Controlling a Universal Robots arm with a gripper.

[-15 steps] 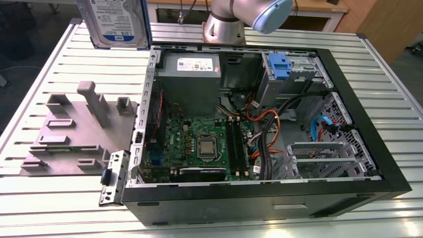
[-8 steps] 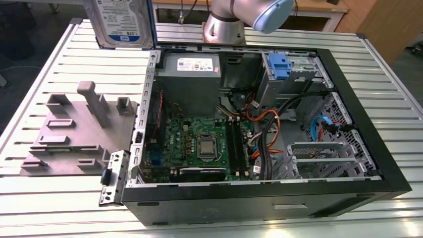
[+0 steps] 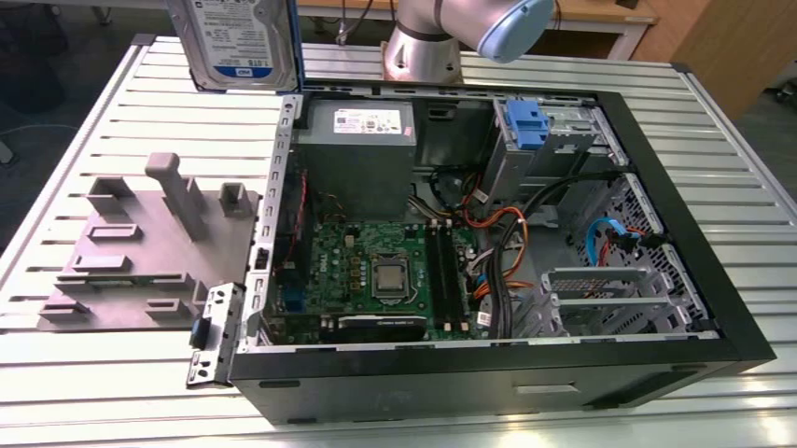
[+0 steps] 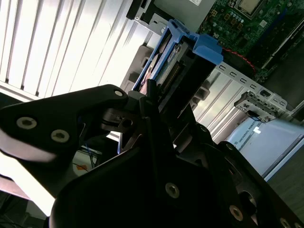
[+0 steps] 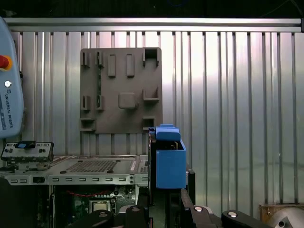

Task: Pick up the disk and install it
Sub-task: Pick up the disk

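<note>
The disk (image 3: 237, 42) hangs upright above the table, over the case's back corner on the exterior view's left. Its white-and-blue label faces the exterior camera. In both wrist views the disk (image 4: 183, 59) (image 5: 169, 164) shows edge-on, with blue side rails and a blue end tab. My gripper (image 4: 151, 102) (image 5: 167, 202) is shut on it, one black finger against each flat face. The open computer case (image 3: 648, 215) lies on its side below and to the exterior view's right of the disk. A drive cage with a blue bracket (image 3: 524, 121) is at the case's far end.
A grey power-supply box (image 3: 355, 140) fills the case corner nearest the disk. Nearer the exterior camera are the motherboard (image 3: 373, 271) and loose cables (image 3: 498, 243). A grey fixture plate (image 3: 137, 252) (image 5: 121, 90) with upright posts lies on the slatted table (image 3: 100, 373). The arm's base (image 3: 424, 47) stands behind the case.
</note>
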